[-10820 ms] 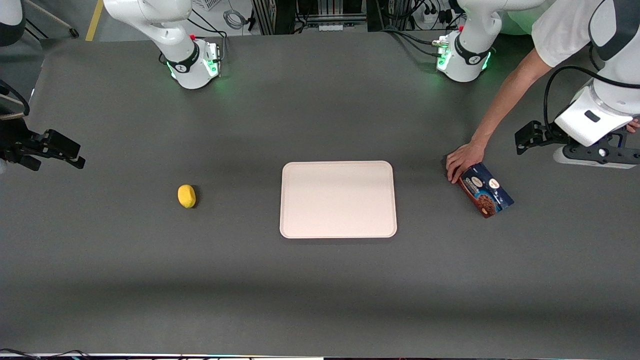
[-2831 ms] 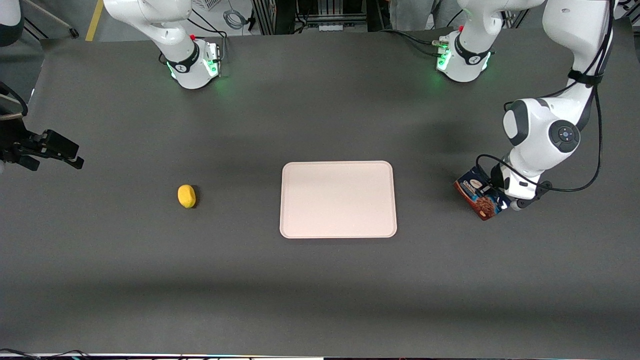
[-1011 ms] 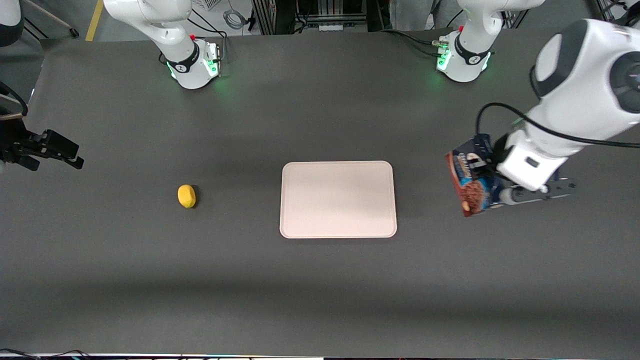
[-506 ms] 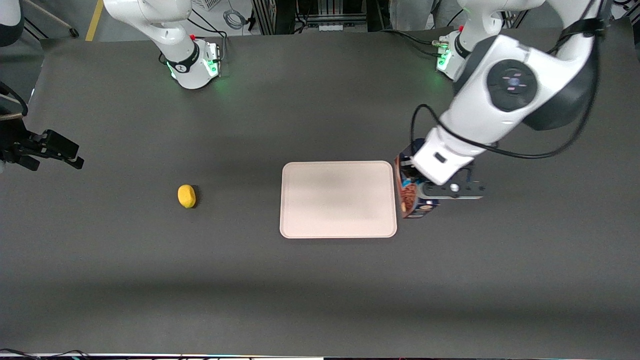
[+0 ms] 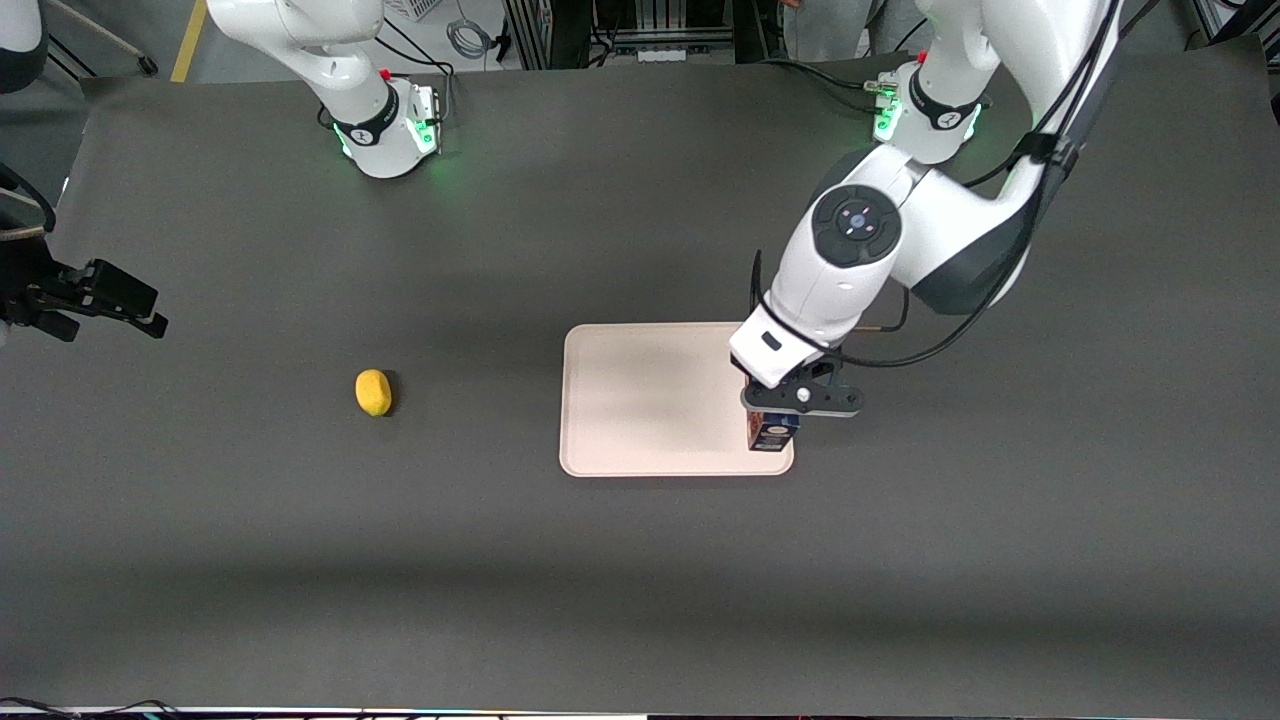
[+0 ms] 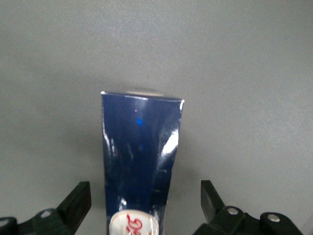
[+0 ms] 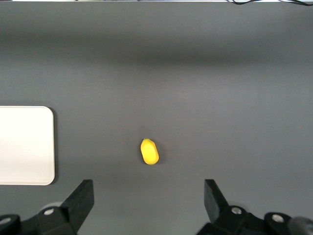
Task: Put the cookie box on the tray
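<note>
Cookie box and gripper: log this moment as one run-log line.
phase: carry to place | gripper: over tray edge, working arm's end | cookie box: on end beneath gripper | release: cannot tell

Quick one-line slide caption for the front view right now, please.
Left arm's gripper holds the dark blue cookie box over the pale pinkish tray; yellow lump sits apart.

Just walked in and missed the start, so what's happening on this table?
The left arm's gripper is carrying a dark blue cookie box and has it over the corner of the pale pink tray nearest the working arm's end of the table and the front camera. Whether the box touches the tray yet can't be told. A small yellow lemon-like lump lies on the dark table toward the parked arm's end, untouched.
</note>
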`<state>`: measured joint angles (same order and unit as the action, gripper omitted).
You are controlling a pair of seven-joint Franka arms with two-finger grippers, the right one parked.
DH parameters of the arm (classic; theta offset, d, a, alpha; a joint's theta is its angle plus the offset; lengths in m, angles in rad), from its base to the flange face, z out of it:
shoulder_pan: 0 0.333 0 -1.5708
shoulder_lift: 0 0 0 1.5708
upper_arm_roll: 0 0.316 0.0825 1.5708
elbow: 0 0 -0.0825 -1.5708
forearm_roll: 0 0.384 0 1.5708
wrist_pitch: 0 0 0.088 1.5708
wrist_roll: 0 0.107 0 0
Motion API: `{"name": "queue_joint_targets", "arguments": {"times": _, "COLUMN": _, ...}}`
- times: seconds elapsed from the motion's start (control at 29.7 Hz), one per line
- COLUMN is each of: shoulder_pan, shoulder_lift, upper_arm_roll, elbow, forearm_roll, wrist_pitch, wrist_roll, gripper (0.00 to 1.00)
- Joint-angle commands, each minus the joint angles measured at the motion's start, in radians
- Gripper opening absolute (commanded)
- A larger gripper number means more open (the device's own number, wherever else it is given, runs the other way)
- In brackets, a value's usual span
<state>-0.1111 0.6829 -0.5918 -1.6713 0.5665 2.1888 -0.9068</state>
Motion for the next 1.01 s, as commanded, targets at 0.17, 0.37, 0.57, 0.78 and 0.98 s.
{"name": "queue_joint_targets", "arguments": {"times": 0.17, "shoulder_pan": 0.005, "shoulder_lift": 0.000, "upper_arm_roll": -0.002, "elbow": -0.002, "forearm_roll": 0.021, "wrist_pitch": 0.005, "wrist_roll": -0.024, "gripper": 1.00}}
{"name": "queue_joint_targets", "arguments": {"times": 0.37, "shoulder_pan": 0.017, "shoulder_lift": -0.017, "upper_arm_roll": -0.003, "elbow": -0.002, "forearm_roll": 0.016, "wrist_pitch": -0.003, "wrist_roll": -0.012, "gripper": 1.00}}
{"name": "queue_joint_targets", "arguments": {"times": 0.57, "shoulder_pan": 0.030, "shoulder_lift": -0.072, "upper_arm_roll": -0.011, "elbow": -0.002, "forearm_roll": -0.040, "wrist_pitch": -0.020, "wrist_roll": 0.065, "gripper": 1.00}}
{"name": "queue_joint_targets", "arguments": {"times": 0.78, "shoulder_pan": 0.045, "shoulder_lift": -0.178, "upper_arm_roll": -0.009, "elbow": 0.002, "forearm_roll": -0.218, "wrist_pitch": -0.084, "wrist_roll": 0.224, "gripper": 1.00}}
{"name": "queue_joint_targets", "arguments": {"times": 0.98, "shoulder_pan": 0.073, "shoulder_lift": -0.340, "upper_arm_roll": 0.015, "elbow": -0.001, "forearm_roll": -0.376, "wrist_pitch": -0.194, "wrist_roll": 0.377, "gripper": 1.00}}
